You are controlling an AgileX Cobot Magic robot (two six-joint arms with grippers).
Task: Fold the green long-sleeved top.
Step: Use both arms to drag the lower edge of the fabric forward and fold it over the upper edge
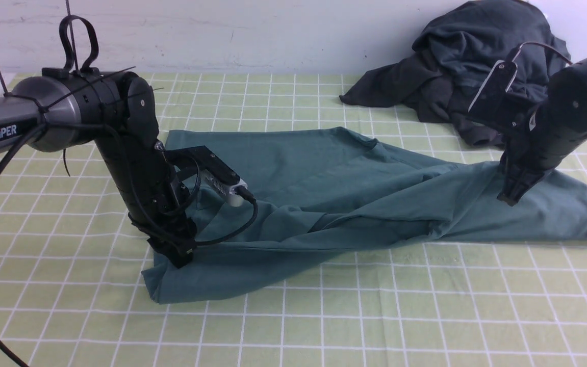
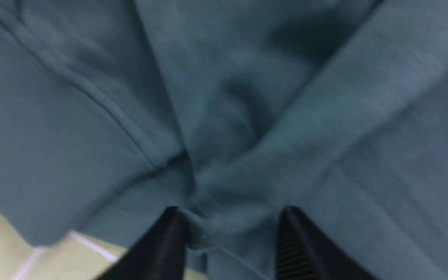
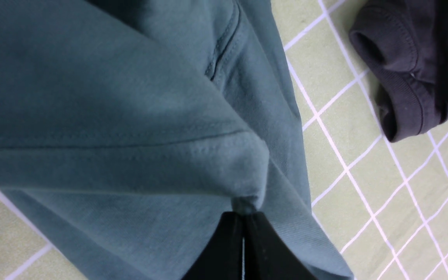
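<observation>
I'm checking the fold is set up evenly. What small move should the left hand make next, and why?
Probably close the left hand on the green top: its jaws stand open astride a bunched ridge of cloth, while the right hand is shut on a pinched edge. Both ends likely need a grip before lifting.

The green long-sleeved top (image 1: 354, 173) is soft, matt knit cloth. The dark grey garments (image 1: 456, 66), upper right of the front view, are matt cloth too, one cuff ribbed. The checked tablecloth (image 1: 324, 316) looks smooth and matt. The left gripper's (image 2: 231, 213) fingers (image 2: 305, 252) are matt black plastic, one ridged.
</observation>
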